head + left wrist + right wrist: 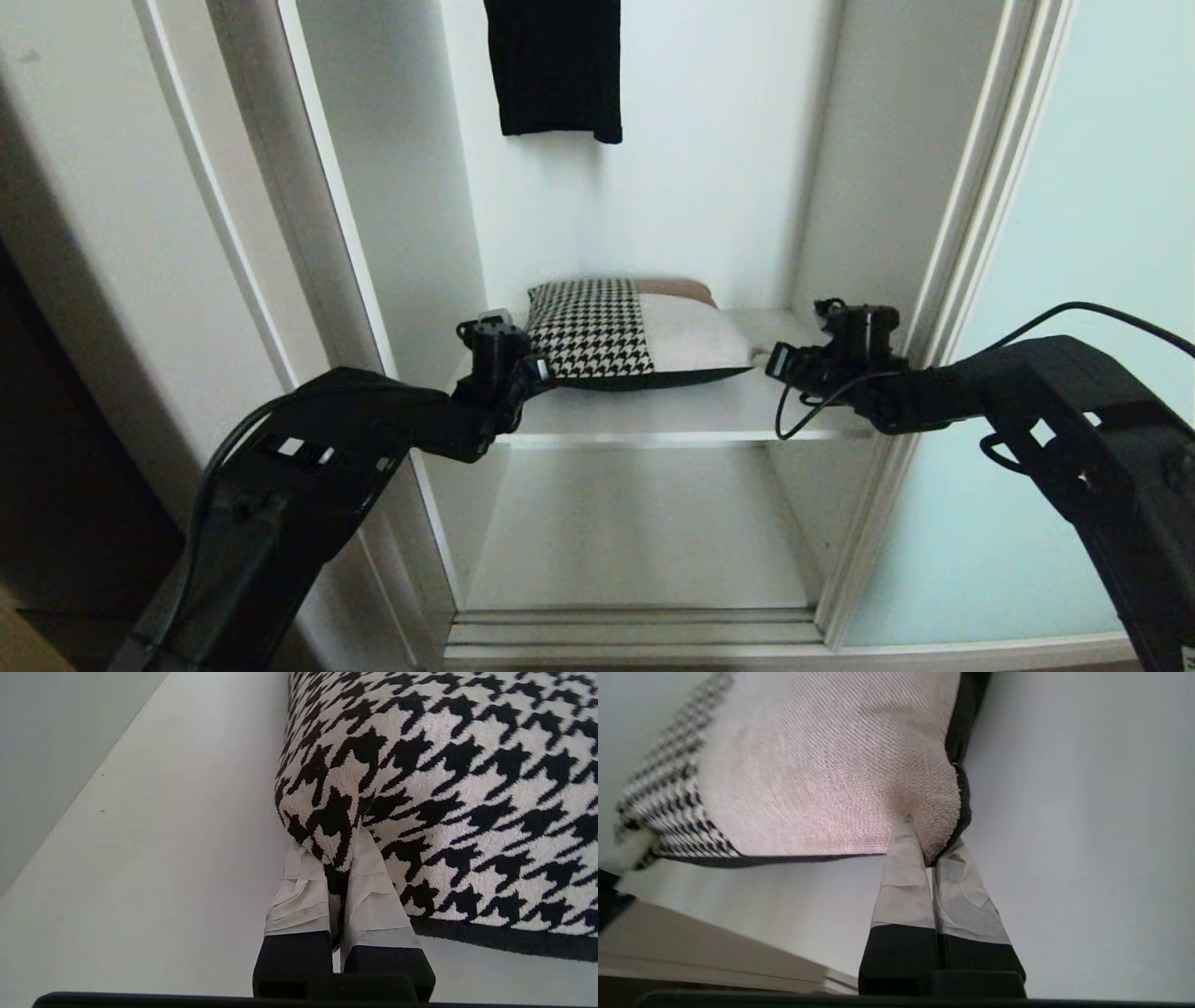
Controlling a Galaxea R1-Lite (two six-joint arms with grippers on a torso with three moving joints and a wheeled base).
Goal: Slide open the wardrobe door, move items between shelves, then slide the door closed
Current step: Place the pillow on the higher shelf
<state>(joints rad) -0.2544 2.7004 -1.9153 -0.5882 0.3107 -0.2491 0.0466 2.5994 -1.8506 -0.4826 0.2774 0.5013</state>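
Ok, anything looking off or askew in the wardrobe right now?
Nothing damaged. The cushion sits slightly skewed on the shelf, its front corners pinched by the left claw and right claw.

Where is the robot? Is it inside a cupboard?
Probably at an open wardrobe in a home. A black garment hangs above, a houndstooth cushion lies on a white shelf, and a frosted sliding door stands slid aside.
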